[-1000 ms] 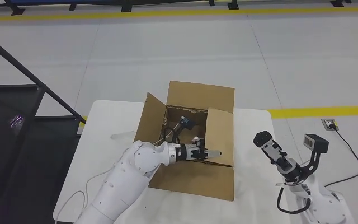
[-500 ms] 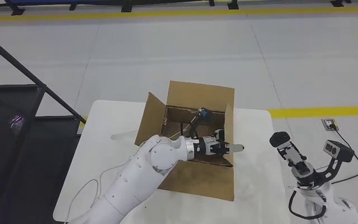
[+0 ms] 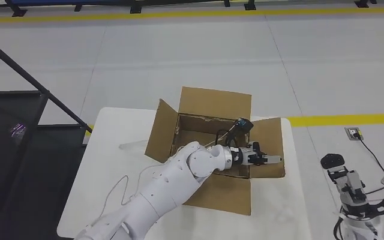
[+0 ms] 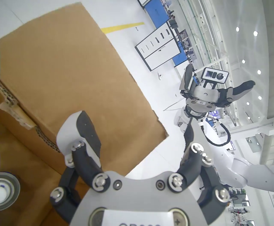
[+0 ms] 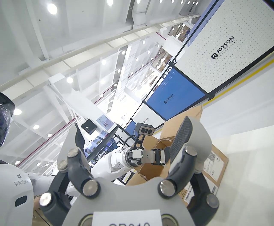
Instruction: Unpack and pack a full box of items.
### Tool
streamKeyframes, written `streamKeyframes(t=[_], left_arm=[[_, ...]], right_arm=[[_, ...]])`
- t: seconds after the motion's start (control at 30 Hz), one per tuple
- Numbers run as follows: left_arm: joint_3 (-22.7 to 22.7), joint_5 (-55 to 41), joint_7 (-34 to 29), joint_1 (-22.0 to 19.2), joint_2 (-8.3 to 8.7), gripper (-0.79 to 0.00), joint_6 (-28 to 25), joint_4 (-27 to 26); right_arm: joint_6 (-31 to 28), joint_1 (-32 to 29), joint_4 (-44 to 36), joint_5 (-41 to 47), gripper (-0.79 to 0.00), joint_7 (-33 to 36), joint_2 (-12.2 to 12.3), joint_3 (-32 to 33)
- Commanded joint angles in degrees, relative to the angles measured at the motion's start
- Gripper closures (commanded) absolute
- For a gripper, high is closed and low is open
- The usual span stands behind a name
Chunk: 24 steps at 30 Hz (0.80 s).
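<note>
A factory hall: yellow floor lines (image 3: 336, 120), pegboard partitions (image 5: 222, 38), high ceiling lights (image 5: 52, 8).

A white robot with smooth, round arms (image 3: 174, 186).
The left gripper (image 4: 137, 130) and right gripper (image 5: 130, 128) each have a grey metal plate (image 4: 137, 199), shiny round screws (image 4: 100, 182), black links (image 4: 84, 161) and white fingers (image 4: 69, 128) with black pads (image 4: 87, 130). A black cable (image 4: 224, 137) loops by the right wrist. A small black camera (image 4: 215, 75) is fixed to each wrist.
</note>
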Motion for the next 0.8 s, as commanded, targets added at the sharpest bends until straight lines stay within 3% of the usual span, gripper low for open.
streamKeyframes(t=[0.0,0.23,0.47,0.63,0.77], left_arm=[[0.53,-0.33,0.25,-0.62,-1.13,-0.785,-0.50,2.29],[1.28,-1.91,-1.13,-2.34,-4.44,-0.785,-2.02,9.42],[0.38,-3.01,-1.41,-3.40,-6.29,-0.785,-4.57,13.16],[-2.09,-4.75,-1.03,-4.19,-6.19,-0.785,-6.48,13.86],[-5.90,-6.99,-1.65,-4.72,-4.75,-0.785,-9.83,13.29]], right_arm=[[0.09,0.06,0.80,1.18,-0.785,0.66,0.11,-0.19],[0.88,0.38,2.44,4.14,-0.785,2.10,0.32,-0.72],[0.88,0.38,2.44,4.14,-0.785,2.10,0.32,-0.72],[0.46,0.45,-0.13,1.56,-0.785,1.49,0.28,-1.00],[1.03,1.26,-3.13,-4.43,-0.785,1.01,0.32,-1.02]])
